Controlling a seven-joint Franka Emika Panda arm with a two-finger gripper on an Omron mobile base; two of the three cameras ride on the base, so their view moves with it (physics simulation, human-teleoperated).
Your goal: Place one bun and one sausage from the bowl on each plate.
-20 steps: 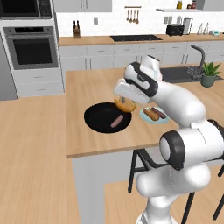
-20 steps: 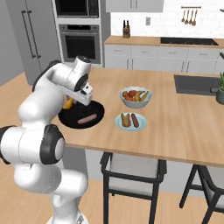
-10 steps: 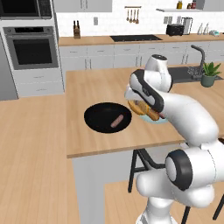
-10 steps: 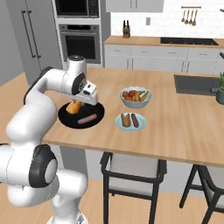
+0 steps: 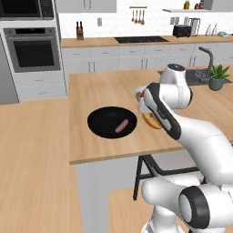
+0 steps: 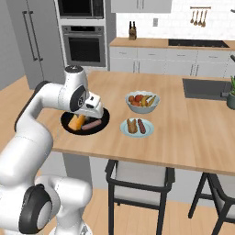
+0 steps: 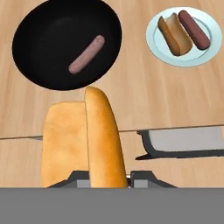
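My gripper (image 7: 106,177) is shut on a golden-tan bun (image 7: 94,140) that hangs above the counter near its front edge. The wide black bowl (image 7: 48,26) lies beyond the bun with one pinkish sausage (image 7: 86,54) in it. To the right sits a pale blue plate (image 7: 162,50) carrying another bun (image 7: 174,35) and a darker sausage (image 7: 194,29). In the left base view the held bun (image 5: 153,122) is just right of the bowl (image 5: 102,129), under the gripper (image 5: 149,116). The right base view has the held bun (image 6: 76,122) in front of the bowl (image 6: 102,117), left of the plate (image 6: 149,132).
A pale grey bowl of fruit (image 6: 142,102) stands behind the plate. A dark stool (image 7: 183,146) sits below the counter's front edge. A sink (image 6: 204,88) and a potted plant (image 5: 218,77) are at the far right of the counter.
The arm has swung right, away from the black bowl, and dropped a little, carrying the bun. The sausage in the bowl and the filled plate have stayed put.
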